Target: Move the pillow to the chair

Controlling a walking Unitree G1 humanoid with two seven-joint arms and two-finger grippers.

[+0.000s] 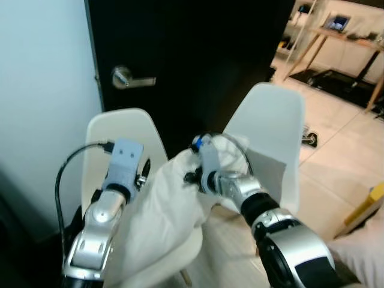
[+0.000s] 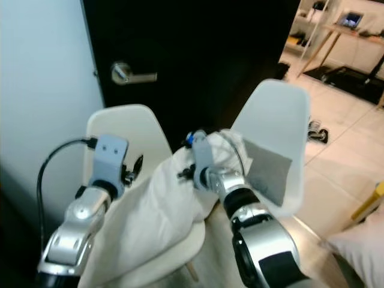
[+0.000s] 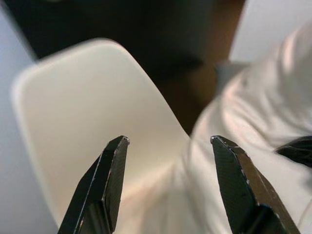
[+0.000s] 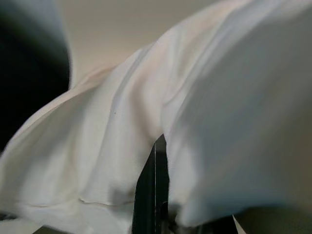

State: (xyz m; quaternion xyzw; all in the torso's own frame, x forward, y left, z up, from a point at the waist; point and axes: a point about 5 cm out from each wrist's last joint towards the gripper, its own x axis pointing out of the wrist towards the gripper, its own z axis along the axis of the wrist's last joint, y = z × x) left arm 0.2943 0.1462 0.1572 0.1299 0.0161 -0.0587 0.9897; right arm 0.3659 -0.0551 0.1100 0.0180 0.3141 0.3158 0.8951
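Holding: right gripper pinches the white pillow
Left gripper: fingers spread apart, beside pillow
Pillow: over left chair

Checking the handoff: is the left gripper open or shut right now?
Open. In its wrist view the left gripper shows a wide gap between its fingers, with the chair beyond.
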